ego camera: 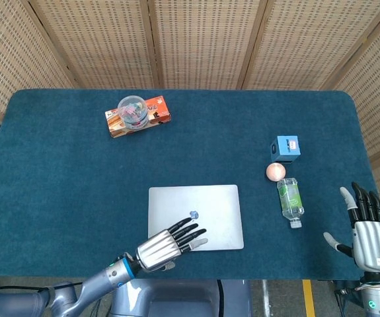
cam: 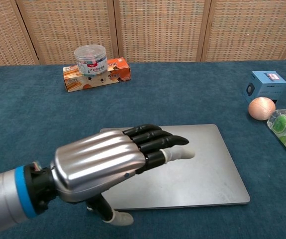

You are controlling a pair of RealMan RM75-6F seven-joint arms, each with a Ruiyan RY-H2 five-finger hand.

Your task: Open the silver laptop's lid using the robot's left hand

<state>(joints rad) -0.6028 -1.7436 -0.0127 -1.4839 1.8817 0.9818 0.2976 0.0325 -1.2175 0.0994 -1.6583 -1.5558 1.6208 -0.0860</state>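
Although the task called for its lid to be opened, the flat silver metal laptop (ego camera: 195, 217) was seen fully closed, lying near the front edge of the blue felt-covered worktop (ego camera: 64, 172), roughly at the middle of its width. No gap between lid and base could be made out in either view, so the opening itself was judged not yet begun.

The silver-backed, black-fingered left hand (ego camera: 169, 242) was held over the laptop's front-left part, its fingers stretched out and slightly apart, nothing being grasped. From the chest view the hand (cam: 115, 162) appeared to be raised above the lid rather than pressed on it, though contact could not be ruled out with certainty. The thumb was seen hanging below the palm, near the front edge.

What remained was judged to be nearly everything: the front lip had yet to be caught by the fingertips and the lid swung up on its hinge.

The right hand (ego camera: 368, 231) was kept at the worktop's right front corner, unclenched and empty, well apart from the laptop and from the clear plastic bottle with a green label (ego camera: 290, 201) lying nearer to it.
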